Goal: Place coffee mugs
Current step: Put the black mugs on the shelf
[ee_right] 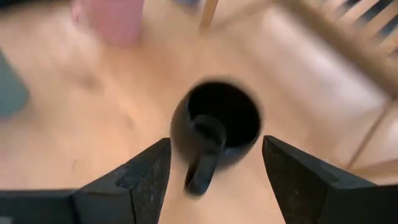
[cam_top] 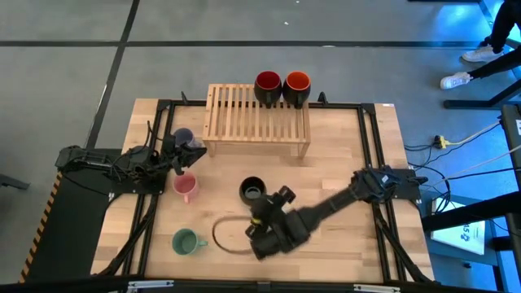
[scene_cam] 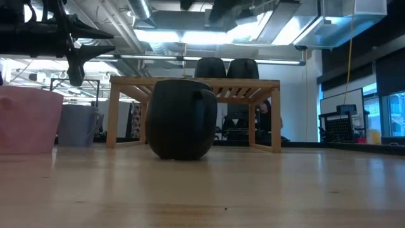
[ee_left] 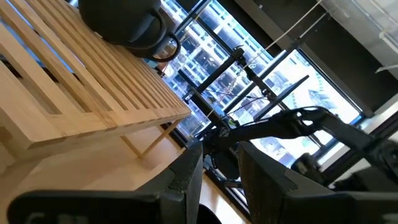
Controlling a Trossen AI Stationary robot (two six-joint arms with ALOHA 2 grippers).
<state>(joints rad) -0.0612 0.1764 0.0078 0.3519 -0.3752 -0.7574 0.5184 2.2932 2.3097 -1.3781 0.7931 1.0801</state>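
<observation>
The all-black mug stands upright on the table in front of the wooden rack. Its handle points at my right gripper, which is open; its fingers hover well above the mug, with the handle lined up between them below. The red-inside mug and the orange-red-inside mug stand at the rack's far edge. The lavender mug, pink mug and green mug stand on the table's left half. My left gripper hovers open between the lavender and pink mugs.
A thin brown loop hangs from my right arm above the table beside the green mug. A black frame runs along the table's sides. Bare wood shows between the rack and my right arm.
</observation>
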